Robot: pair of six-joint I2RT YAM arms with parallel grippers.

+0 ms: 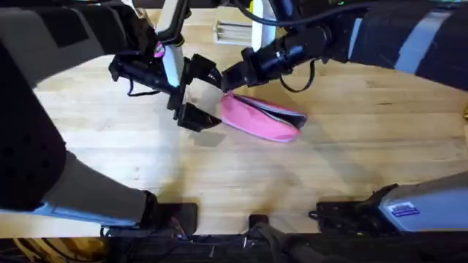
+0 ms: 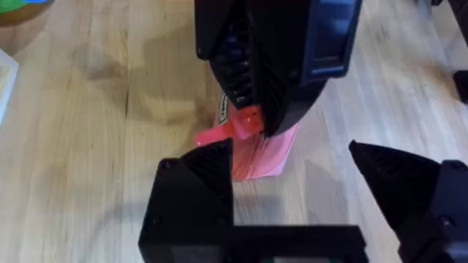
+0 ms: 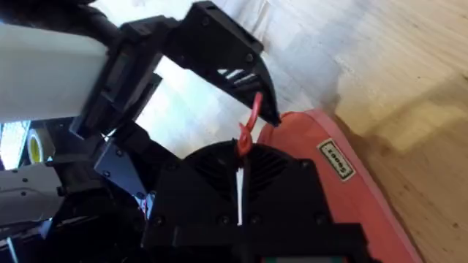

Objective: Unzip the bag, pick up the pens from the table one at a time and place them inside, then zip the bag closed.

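Overhead view shows the bag (image 1: pixel 259 117) lying on the desk (image 1: pixel 344 175) a little beyond the middle, its long side running diagonally, with the darker zipper edge along its far side. Both arms meet at the far-left end of the bag. The left pincer (image 1: pixel 196 95) comes from the left, and its 2 black fingers stand wide apart, 1 beyond the bag's end and 1 on the near side, so it is open and holds nothing. The right pincer (image 1: pixel 225 79) reaches from the far right and its tip rests at the same end of the bag.

From the left wrist camera, the left pincer (image 2: pixel 292 172) has a wide gap between its fingers, and the pink bag (image 2: pixel 267 153) lies on the wood between them. The right pincer (image 2: pixel 252 120) comes down onto the bag there, and a small pink-red zipper pull (image 2: pixel 227 131) sticks out from its tip.

From the right wrist camera, the right pincer (image 3: pixel 240 175) is closed, its 2 fingers pressed together with only a thin line between them, and the red zipper pull (image 3: pixel 248 131) comes out from the tip. The bag (image 3: pixel 344 190) lies just beside it, with a small label (image 3: pixel 335 159) on its fabric. One finger (image 3: pixel 227 51) of the left pincer stands just past the pull.

Far on the desk, pale thin pens (image 1: pixel 232 31) lie near the back edge, well apart from the bag.
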